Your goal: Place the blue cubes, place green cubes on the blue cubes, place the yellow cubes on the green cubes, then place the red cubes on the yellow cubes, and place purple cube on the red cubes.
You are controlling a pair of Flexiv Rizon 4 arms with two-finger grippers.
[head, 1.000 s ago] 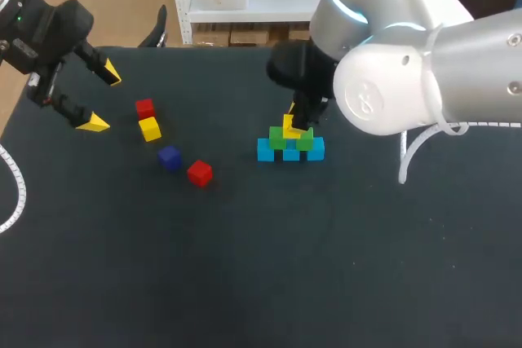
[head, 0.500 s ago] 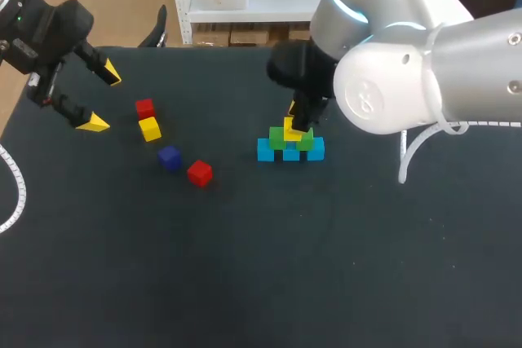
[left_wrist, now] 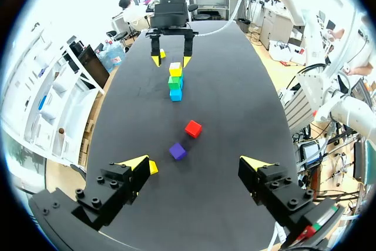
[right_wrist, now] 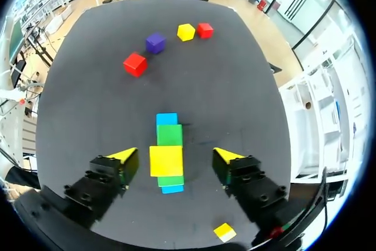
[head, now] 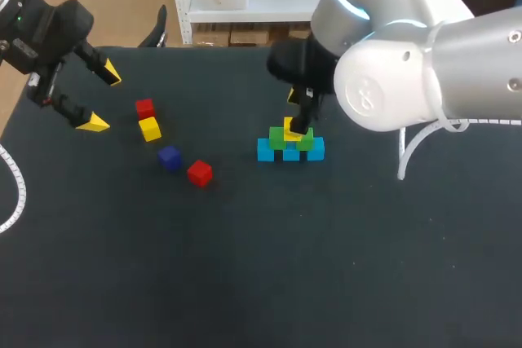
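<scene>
Squarely between the right gripper point(right_wrist: 175, 156)'s spread fingers sits a bright yellow cube point(right_wrist: 166, 160), clear of both, topping two green cubes point(right_wrist: 170, 135) on the blue row point(right_wrist: 167, 119). Overhead, a finger covers part of it; the wrist view shows the gaps. The left gripper point(left_wrist: 197, 163) gapes too, well off, purple cube point(left_wrist: 177, 151) just ahead of its fingers.

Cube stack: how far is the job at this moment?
Done: a row of blue cubes carries two green cubes, with one yellow cube on top. In hand: nothing; the right gripper, fingers open, flanks that yellow cube without touching it. Left: two loose yellow cubes, two red cubes and the purple cube lie unstacked on the black table.
</scene>
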